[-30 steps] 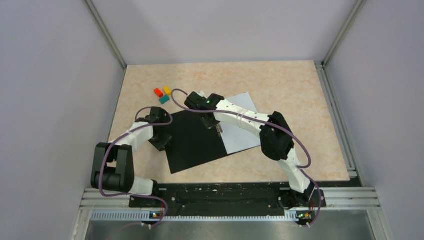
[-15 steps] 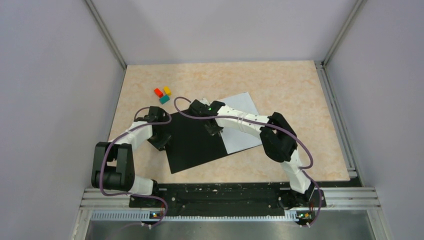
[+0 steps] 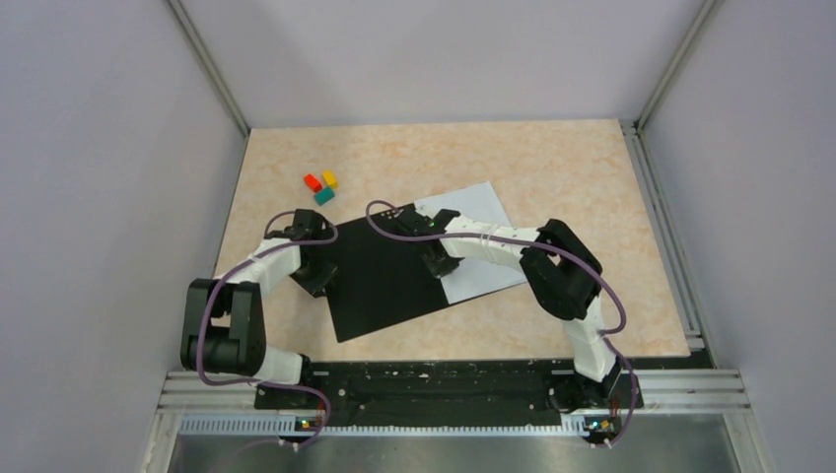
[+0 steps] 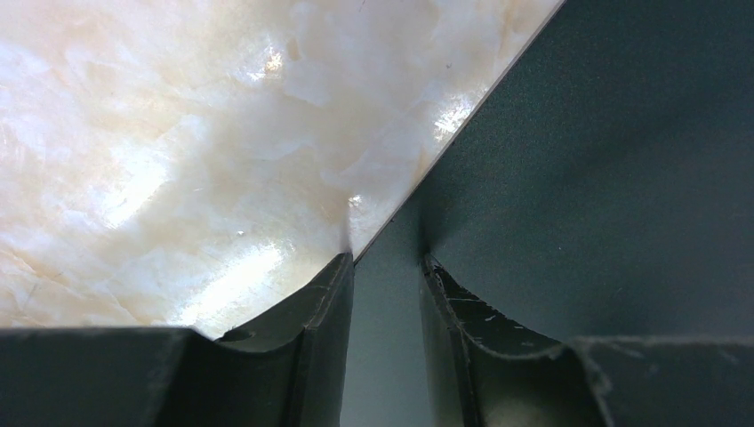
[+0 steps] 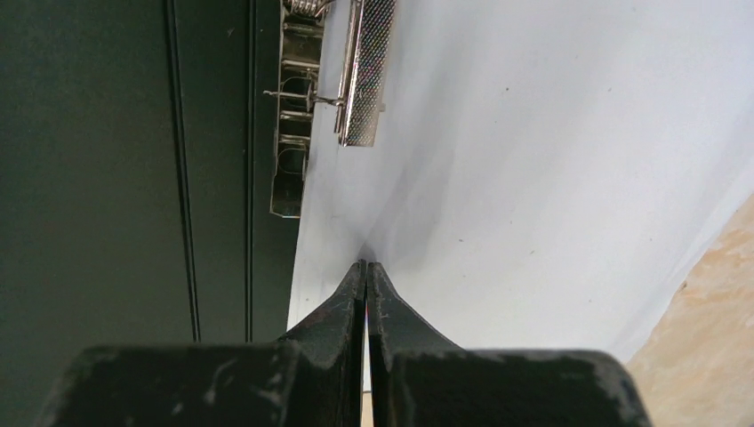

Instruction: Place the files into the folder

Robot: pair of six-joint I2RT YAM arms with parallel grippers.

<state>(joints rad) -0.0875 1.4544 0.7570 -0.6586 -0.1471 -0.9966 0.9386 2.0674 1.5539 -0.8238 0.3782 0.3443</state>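
The folder (image 3: 380,288) lies open on the table, black inside up. The white files (image 3: 480,229) lie on its right half, beside the spine. In the right wrist view the files (image 5: 542,151) sit next to the metal spine clip (image 5: 298,116) and the black inside (image 5: 89,178). My right gripper (image 3: 441,266) is shut, its tips (image 5: 365,265) pressing on the white sheet's left edge just near of the clip. My left gripper (image 3: 320,279) is open at the folder's left edge; its fingers (image 4: 387,260) straddle that edge (image 4: 605,160), low against the table.
Three small blocks, red (image 3: 312,182), yellow (image 3: 330,178) and green (image 3: 323,196), sit on the marble table (image 3: 562,163) behind the folder's left corner. Grey walls and metal rails enclose the table on the left, back and right.
My right gripper has slid right and toward me along the spine, from the black inside onto the white sheet. The left arm has barely moved.
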